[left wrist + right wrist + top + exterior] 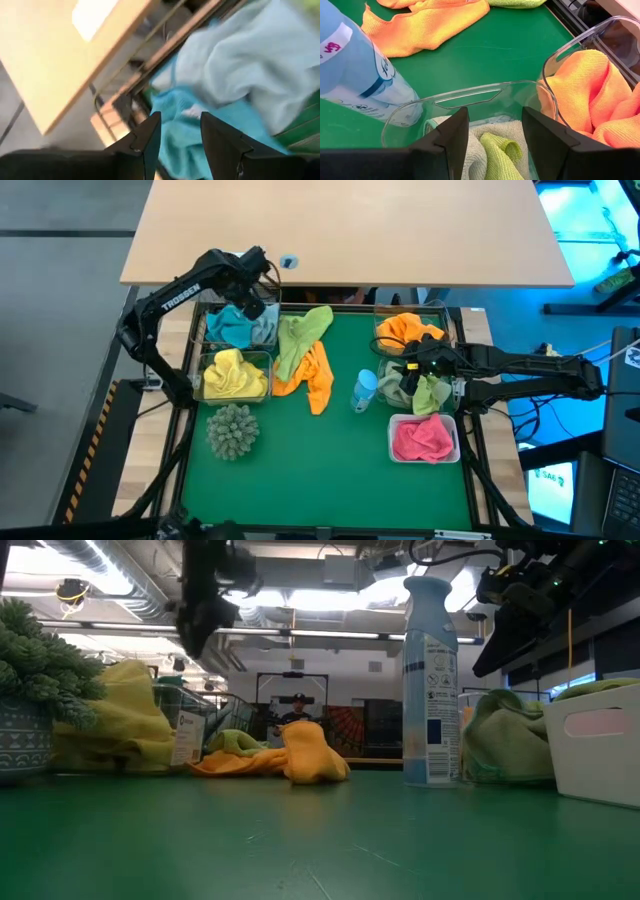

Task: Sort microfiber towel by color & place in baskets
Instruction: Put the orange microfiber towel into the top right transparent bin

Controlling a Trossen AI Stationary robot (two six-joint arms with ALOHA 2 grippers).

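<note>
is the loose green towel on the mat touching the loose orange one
Touching. In the high view the green towel overlaps the top of the orange towel on the mat, with no green mat showing between them.

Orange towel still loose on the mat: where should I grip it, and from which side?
Come straight down on the raised, bunched fold of the orange towel at its end nearest the spray bottle. That hump stands clear of the mat in the low view, while its other end lies under the green towel.
</note>
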